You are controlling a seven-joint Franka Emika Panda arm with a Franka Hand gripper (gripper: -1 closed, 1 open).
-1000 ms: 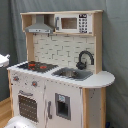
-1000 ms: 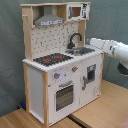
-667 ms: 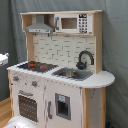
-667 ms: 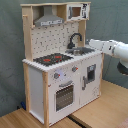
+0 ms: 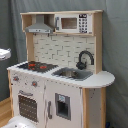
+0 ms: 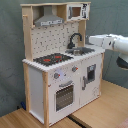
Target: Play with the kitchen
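Note:
The kitchen [image 5: 60, 85] [image 6: 45, 80] stands upright in both exterior views, built of white panels and light wood. It has a black stovetop [image 5: 34, 65] [image 6: 52, 59] with red rings, a grey sink [image 5: 72, 74] [image 6: 80, 50], a curved black faucet [image 5: 85, 57] [image 6: 75, 39], an oven door [image 5: 27, 106] [image 6: 64, 95] and a grey hood [image 5: 40, 27] [image 6: 48, 20]. In the second exterior view my white arm reaches in from the right. My gripper [image 6: 92, 41] hovers in front of the kitchen, away from the counter's rounded end. It is partly in sight at the left edge of the first exterior view.
A toy microwave [image 5: 75, 22] [image 6: 76, 11] sits on the top shelf. A grey curtain [image 5: 116, 45] hangs behind. The kitchen rests on a wooden surface [image 6: 102, 107]. My gripper shows at the first exterior view's left edge, and a pale shape [image 5: 17, 122] at its bottom.
In the second exterior view the arm's end has risen slightly. The kitchen has not moved.

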